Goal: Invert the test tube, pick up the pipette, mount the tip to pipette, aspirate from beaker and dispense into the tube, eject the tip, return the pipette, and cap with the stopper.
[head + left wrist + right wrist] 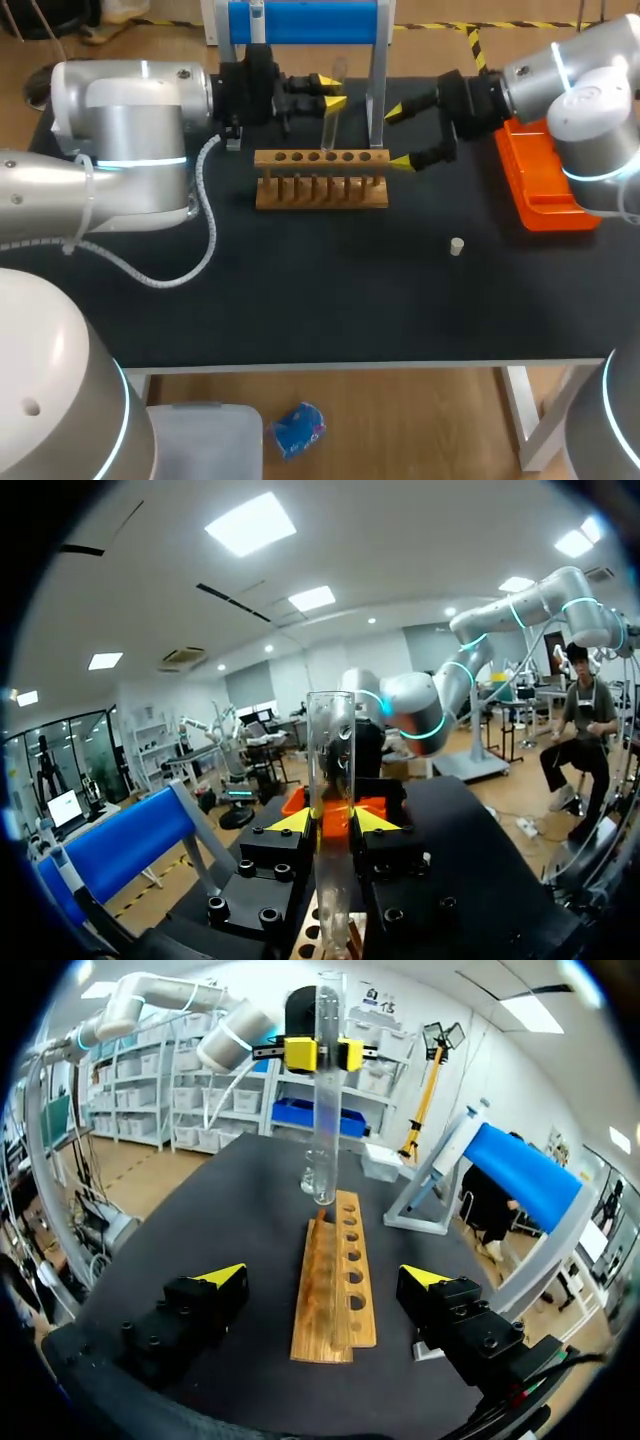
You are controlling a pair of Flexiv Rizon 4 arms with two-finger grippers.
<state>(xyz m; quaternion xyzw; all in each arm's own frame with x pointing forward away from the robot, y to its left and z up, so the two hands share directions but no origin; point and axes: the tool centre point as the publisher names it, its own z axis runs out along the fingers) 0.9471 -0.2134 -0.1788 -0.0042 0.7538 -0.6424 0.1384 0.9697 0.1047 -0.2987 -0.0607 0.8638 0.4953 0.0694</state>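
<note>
While the left claw [330, 92] is clamped on the tube [330, 118], both yellow tips press the glass from two sides in its upper half. Tube stands upright, rounded end down, hanging below the claw just above the rack [320, 180] and apart from it. Right claw [398, 136] is spread wide, holding nothing; the rack lies ahead of it, in line with the gap between its fingers. Stopper [456, 246] lies on the table [300, 300], well apart from both claws. Orange tray [545, 190] sits behind the right claw, beside its arm.
</note>
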